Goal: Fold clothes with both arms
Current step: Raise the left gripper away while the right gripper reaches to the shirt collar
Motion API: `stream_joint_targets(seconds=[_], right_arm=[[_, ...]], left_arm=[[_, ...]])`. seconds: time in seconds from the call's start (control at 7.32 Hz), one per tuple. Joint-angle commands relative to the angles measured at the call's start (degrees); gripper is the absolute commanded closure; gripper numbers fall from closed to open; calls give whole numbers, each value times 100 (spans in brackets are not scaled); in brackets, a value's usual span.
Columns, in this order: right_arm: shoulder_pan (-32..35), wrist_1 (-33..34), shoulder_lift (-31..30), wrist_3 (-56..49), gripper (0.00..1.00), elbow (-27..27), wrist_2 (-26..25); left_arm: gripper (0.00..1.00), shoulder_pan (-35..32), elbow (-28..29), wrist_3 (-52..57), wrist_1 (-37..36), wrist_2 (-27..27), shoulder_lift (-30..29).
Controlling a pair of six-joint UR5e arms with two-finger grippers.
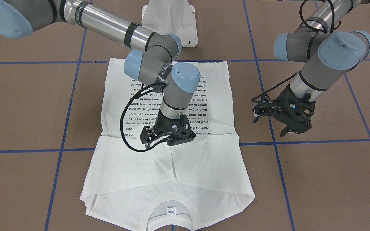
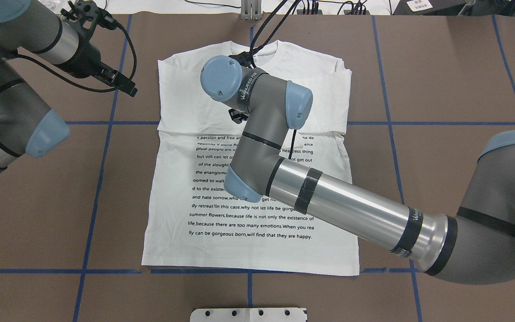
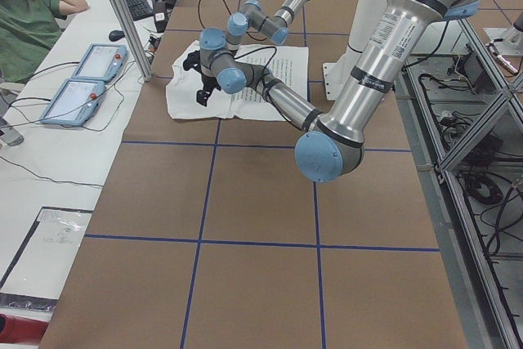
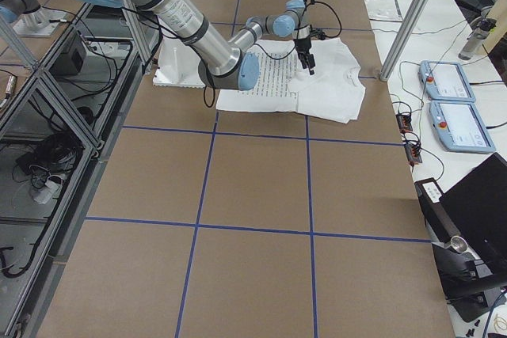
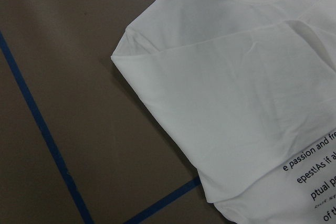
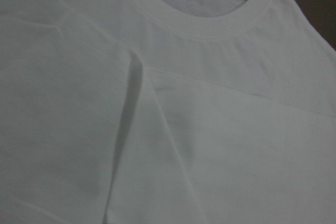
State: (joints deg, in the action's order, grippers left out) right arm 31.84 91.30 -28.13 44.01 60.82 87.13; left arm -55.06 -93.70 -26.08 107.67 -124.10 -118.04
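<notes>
Sleeves lay folded in across the shirt [image 1: 204, 166]. The right gripper [image 1: 149, 141] hovered over them, its jaws impossible to judge. The left gripper [image 1: 268, 123] hung beside the shirt, jaws apart and empty. The next move likely called for both to pinch an end for the lengthwise fold.

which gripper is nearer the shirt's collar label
Right. The right gripper hovers over the shirt, at its folded sleeves, short of the collar label; the left gripper is off the shirt, over table beside it.

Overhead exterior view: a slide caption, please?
Above a white printed shirt, the right arm reaches; the left gripper hovers beside.
</notes>
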Motion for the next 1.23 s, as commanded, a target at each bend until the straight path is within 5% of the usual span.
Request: stream_joint_targets(seconds=[0.0,0.41,0.68,1.09], right_arm=[[-160,-7,10,3,11,-70,-160],[-239,-7,18,3,47,-97,-258],[-231,1,19,-181,99,-88,-258],[-109,2,19,-444,100,8,-266]], left_arm=[[0,4,-25,-28,0,0,1],[0,4,-51,-37,0,0,1],[0,4,-78,-55,0,0,1],[0,4,-130,-64,0,-44,9]])
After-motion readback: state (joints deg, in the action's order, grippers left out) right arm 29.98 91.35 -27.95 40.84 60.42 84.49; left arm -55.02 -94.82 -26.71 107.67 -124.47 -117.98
